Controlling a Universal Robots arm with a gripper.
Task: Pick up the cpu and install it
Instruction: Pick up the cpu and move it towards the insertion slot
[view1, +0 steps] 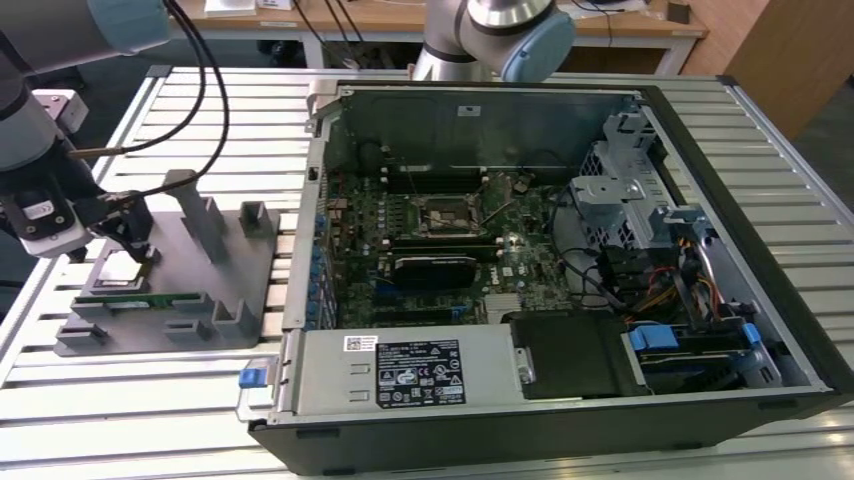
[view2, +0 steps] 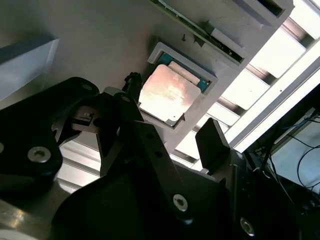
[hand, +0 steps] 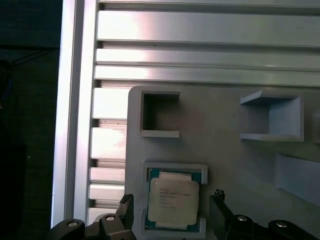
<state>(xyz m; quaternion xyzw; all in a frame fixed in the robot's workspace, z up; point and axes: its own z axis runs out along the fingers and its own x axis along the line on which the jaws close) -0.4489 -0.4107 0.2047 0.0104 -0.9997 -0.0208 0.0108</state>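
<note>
The cpu (view1: 120, 271) is a flat square chip with a silver top. It lies in a shallow square pocket of the grey fixture plate (view1: 187, 330) on the exterior view's left. In both wrist views the cpu (view2: 165, 94) (hand: 173, 201) still rests in its pocket. My gripper (view1: 134, 243) hangs just above it, open, with one black finger (hand: 125, 212) on each side of the pocket and nothing between them. The other finger (view2: 212, 142) stands clear of the chip. The black-framed socket (view1: 441, 212) sits in the middle of the motherboard inside the open computer case (view1: 747, 290).
A long green memory stick (view1: 140, 298) lies in the fixture just in front of the cpu. Grey upright posts (view1: 200, 215) rise from the fixture beside my gripper. A second arm's base (view1: 501, 35) stands behind the case. The table is slatted aluminium (view1: 147, 400).
</note>
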